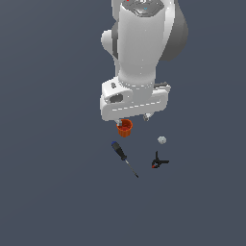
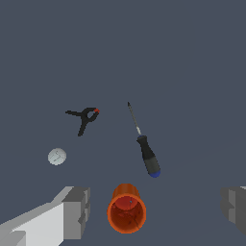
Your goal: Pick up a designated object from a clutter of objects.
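The screwdriver (image 1: 123, 157) (image 2: 144, 146) lies flat on the grey floor, its black-and-blue handle nearest the orange cup (image 1: 124, 128) (image 2: 126, 208) and its thin grey shaft pointing away. My gripper (image 1: 133, 116) (image 2: 156, 207) hangs above the cup, short of the screwdriver, open and holding nothing. The wrist view shows its two grey fingertips (image 2: 77, 211) wide apart, with the cup between them below. The black clamp (image 1: 158, 162) (image 2: 85, 117) with a red spot and the whitish lump (image 1: 162, 140) (image 2: 56, 156) lie off to one side.
The white arm (image 1: 141, 53) rises over the scene and hides the floor behind the cup. The dark grey floor (image 1: 53, 182) spreads flat on all sides of the small cluster.
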Robot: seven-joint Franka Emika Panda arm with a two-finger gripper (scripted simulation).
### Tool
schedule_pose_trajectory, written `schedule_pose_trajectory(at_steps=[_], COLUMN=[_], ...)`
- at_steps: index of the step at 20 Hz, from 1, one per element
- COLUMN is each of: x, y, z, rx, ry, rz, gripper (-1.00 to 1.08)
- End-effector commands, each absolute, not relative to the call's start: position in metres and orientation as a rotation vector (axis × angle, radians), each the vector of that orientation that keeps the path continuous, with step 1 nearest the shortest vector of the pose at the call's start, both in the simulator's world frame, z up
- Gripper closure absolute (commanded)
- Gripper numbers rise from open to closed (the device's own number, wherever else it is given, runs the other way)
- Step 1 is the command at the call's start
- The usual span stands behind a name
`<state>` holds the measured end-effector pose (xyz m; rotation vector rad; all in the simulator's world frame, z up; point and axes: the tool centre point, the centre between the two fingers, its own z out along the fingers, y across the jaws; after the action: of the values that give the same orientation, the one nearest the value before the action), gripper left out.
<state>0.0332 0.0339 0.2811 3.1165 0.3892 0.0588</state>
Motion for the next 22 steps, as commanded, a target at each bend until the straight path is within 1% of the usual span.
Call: schedule_pose_trajectory(at_steps=[1, 7, 13, 18, 22], x=[0.04, 0.054, 0.058, 0.057, 0.056], y=[0.03, 0.021, 0.013, 0.009, 0.007], z=[0.257, 0.185, 0.121, 0.087, 0.071], rx=[3.105, 3.068, 3.032, 3.011, 3.001], ry=[0.451, 0.639, 0.8, 0.888, 0.928], rz=[0.05, 0.029, 0.013, 0.004, 0.001], gripper=[-0.92, -0.92, -0.92, -0.92, -0.92])
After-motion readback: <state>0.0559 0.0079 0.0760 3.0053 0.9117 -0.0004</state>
